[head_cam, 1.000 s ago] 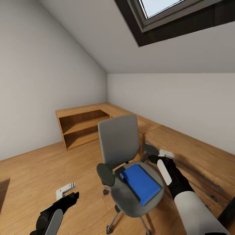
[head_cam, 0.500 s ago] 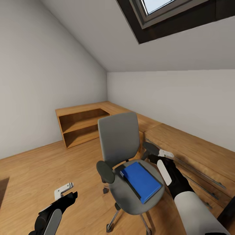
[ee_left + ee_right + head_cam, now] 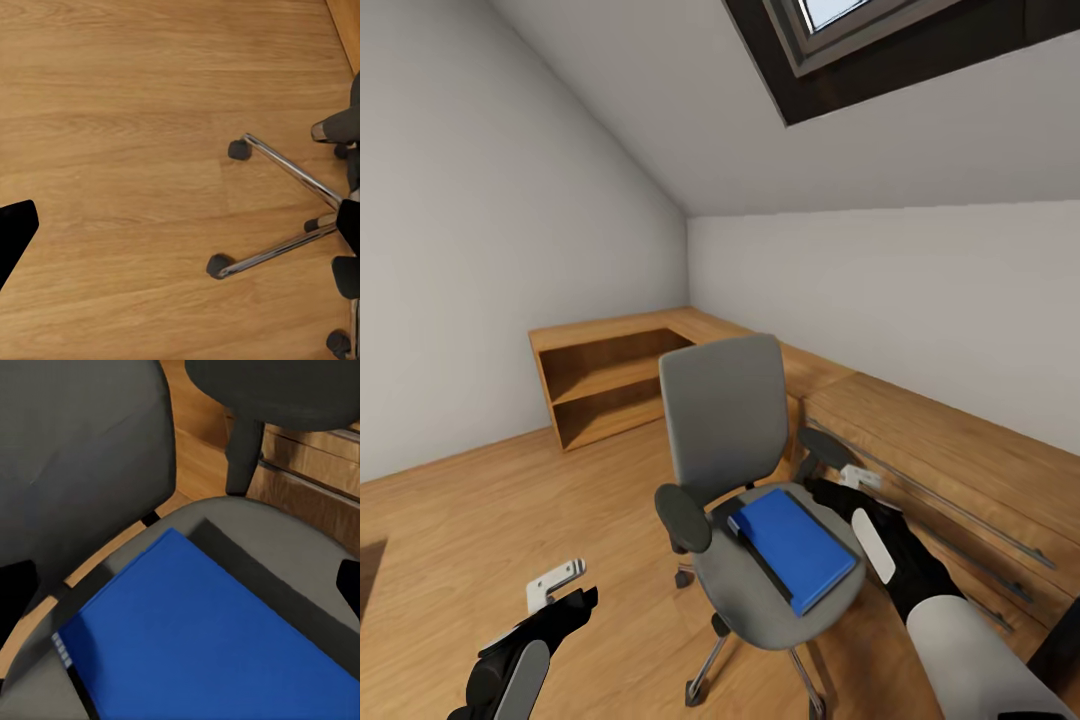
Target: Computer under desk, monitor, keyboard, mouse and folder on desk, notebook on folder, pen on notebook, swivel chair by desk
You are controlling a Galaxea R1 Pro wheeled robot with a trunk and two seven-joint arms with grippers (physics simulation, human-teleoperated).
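Note:
The swivel chair [image 3: 725, 425] stands mid-room with its grey seat facing me, black armrests at both sides. A bright blue folder [image 3: 795, 545] with a dark edge lies flat on the seat. My right gripper [image 3: 842, 486] hovers open just past the seat's right rim, under the right armrest [image 3: 822, 446], close to the folder's far corner. In the right wrist view the folder [image 3: 202, 645] lies on the seat right below the open right gripper [image 3: 180, 585]. My left gripper [image 3: 567, 593] hangs open low at the left over bare floor. The left wrist view looks past the open left gripper [image 3: 180, 225] at the chair's chrome spokes [image 3: 289, 166].
Light wooden low shelving [image 3: 610, 385] runs along the back wall and continues along the right wall [image 3: 950, 460] close behind the chair. Wooden floor [image 3: 510, 510] spreads open to the left. A skylight [image 3: 880, 40] sits in the sloped ceiling.
The view has tilted down slightly. My right gripper has dropped a little, nearer the seat's rim beside the folder. The left arm has hardly moved.

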